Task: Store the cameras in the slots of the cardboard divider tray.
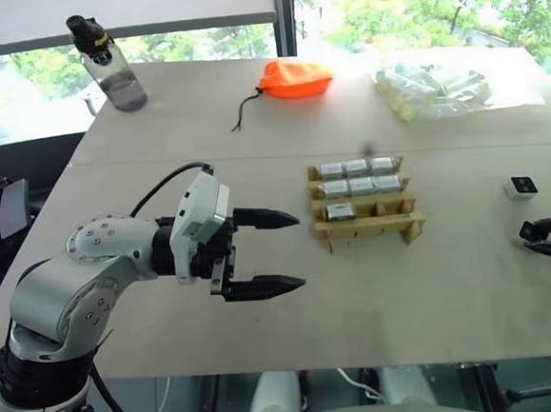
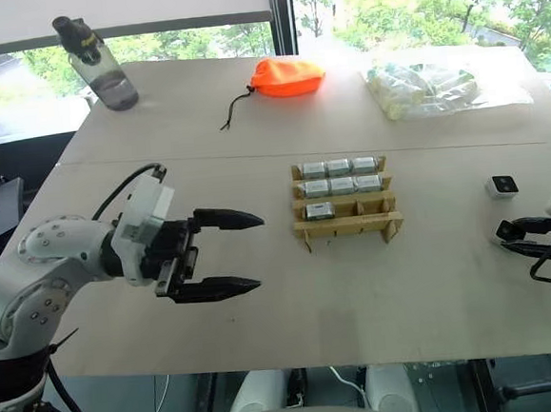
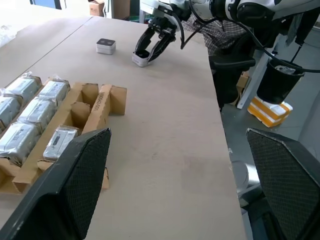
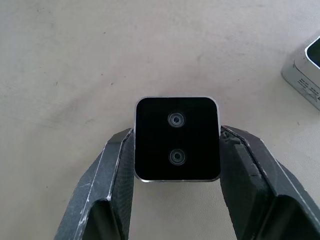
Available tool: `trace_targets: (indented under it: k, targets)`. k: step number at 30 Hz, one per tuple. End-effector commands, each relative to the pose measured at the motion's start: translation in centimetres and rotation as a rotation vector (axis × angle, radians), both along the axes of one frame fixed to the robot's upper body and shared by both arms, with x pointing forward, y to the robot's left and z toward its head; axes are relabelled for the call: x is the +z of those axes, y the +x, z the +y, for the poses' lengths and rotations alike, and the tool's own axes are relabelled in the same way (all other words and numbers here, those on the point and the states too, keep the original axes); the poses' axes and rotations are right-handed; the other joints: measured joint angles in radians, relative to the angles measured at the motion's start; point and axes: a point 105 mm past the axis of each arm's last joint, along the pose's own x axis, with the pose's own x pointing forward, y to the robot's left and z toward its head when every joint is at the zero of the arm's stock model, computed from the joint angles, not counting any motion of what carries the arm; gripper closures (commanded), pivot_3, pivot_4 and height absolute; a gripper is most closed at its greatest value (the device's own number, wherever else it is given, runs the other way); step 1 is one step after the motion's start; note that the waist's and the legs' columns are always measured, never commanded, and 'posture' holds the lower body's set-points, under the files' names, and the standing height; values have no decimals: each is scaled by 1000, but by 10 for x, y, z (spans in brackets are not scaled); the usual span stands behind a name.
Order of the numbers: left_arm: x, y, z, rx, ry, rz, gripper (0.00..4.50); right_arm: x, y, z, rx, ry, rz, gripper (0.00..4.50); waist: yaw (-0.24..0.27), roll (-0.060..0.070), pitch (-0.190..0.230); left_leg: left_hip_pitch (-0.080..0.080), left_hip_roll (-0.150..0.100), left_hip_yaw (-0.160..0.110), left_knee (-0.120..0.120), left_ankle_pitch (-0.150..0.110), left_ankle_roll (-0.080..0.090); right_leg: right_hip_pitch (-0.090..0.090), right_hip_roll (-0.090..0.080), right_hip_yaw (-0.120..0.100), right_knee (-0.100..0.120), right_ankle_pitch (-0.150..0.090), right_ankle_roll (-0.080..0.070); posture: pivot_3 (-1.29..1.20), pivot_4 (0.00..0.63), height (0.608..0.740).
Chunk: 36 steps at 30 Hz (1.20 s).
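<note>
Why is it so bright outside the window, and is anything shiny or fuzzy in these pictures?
Left eye view: daylight washes out the trees behind the water bottle, while the table looks evenly lit. Left wrist view: the wrapped cameras in the cardboard divider tray glint silver. Right wrist view: the black face of the camera in the right hand looks sharp, with no glare.

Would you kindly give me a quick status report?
Left gripper open, idle. Right gripper shut on a camera. Tray: seven slots filled. Another camera waits beside. Path clear.
</note>
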Motion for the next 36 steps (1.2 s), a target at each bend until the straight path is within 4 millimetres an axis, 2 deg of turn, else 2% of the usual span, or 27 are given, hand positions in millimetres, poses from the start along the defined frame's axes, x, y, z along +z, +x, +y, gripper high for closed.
trace_targets:
  k: [1,5,6,9,12,15,18,23,28,36]
  targets:
    - [7,1,-1,-11,-17,-36,0,17,4,1,5,21,-59,2637,0,0,0,0,0,0,0,0,0,0,0,0,0,0,0,0,150,726]
    - [8,17,-5,42,-116,33,0,39,22,33,94,53,-166,2637,-2,0,0,0,0,0,0,0,0,0,0,0,1,0,0,0,150,726]
    - [5,23,-8,58,-109,33,0,46,25,48,134,76,-198,2637,-4,0,0,1,0,1,0,0,0,0,0,1,1,0,0,0,150,726]
    - [12,39,-23,45,-150,39,0,73,35,111,333,46,-438,2637,0,0,0,1,1,0,0,0,-1,0,0,0,2,0,0,0,150,726]
    - [22,56,-38,34,-172,37,0,90,38,158,440,31,-614,2637,3,0,0,0,0,-1,1,1,-1,0,0,-1,2,0,0,0,150,726]
    - [26,74,-53,40,-151,34,0,98,39,192,540,-52,-767,2637,8,0,0,-3,-1,-4,1,1,-1,0,0,-5,-1,0,0,0,150,726]
    - [26,94,-73,50,-101,42,0,92,37,226,702,-268,-977,2637,8,0,1,-5,-2,-5,2,1,-1,0,-1,-10,-3,0,0,0,150,726]
    - [24,113,-91,67,-47,45,0,85,44,244,827,-535,-1218,2637,1,0,1,-7,-2,-3,2,1,-1,-1,0,-11,-3,0,1,0,150,726]
    - [19,117,-99,43,11,2,0,87,50,254,765,-604,-1345,2637,1,0,1,-6,-1,0,1,1,-2,-2,0,-10,-3,0,0,0,150,726]
    - [9,124,-99,71,77,-11,0,87,51,263,743,-700,-1450,2637,0,0,1,-6,-1,1,1,1,-2,-2,0,-10,-3,0,0,0,150,726]
